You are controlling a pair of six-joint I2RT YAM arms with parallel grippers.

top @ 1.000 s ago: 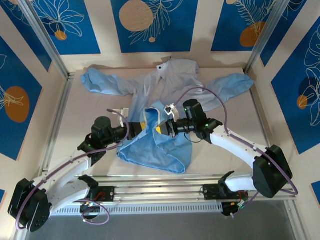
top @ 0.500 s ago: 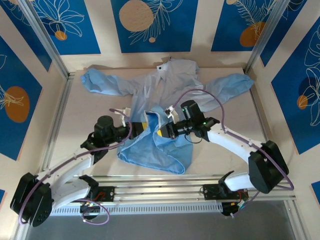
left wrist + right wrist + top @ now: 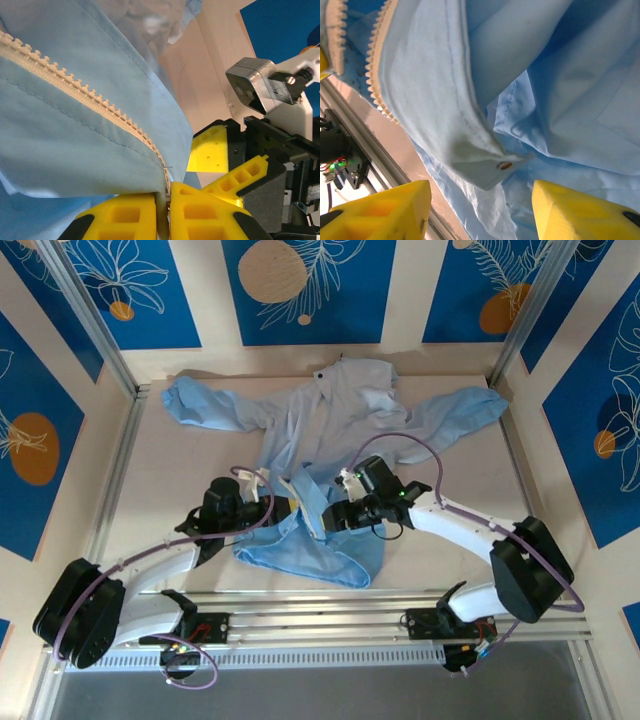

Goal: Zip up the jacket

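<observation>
The light-blue jacket [image 3: 330, 410] lies spread on the table, sleeves out to the far left and right, its lower part bunched between the arms. My left gripper [image 3: 291, 508] is shut on the jacket's front edge; in the left wrist view [image 3: 169, 212] the cream zipper teeth [image 3: 85, 87] run slantwise from the upper left down into the closed jaws. My right gripper [image 3: 327, 517] stands open just to the right of it, its yellow fingers [image 3: 210, 150] apart. In the right wrist view [image 3: 480, 202] a pale flap with a snap [image 3: 504, 165] hangs loose above the gap, and zipper teeth [image 3: 375, 65] show at the upper left.
Bare table [image 3: 180, 465] lies left of the jacket and more [image 3: 470, 475] to its right. A metal rail [image 3: 320, 605] runs along the near edge, with frame posts [image 3: 110, 480] at the sides. Purple cables loop off both arms.
My right gripper has opened and let go of the jacket's edge. The raised fold has sunk lower and nearer. The left gripper stays shut on the zipper edge and has moved lower.
</observation>
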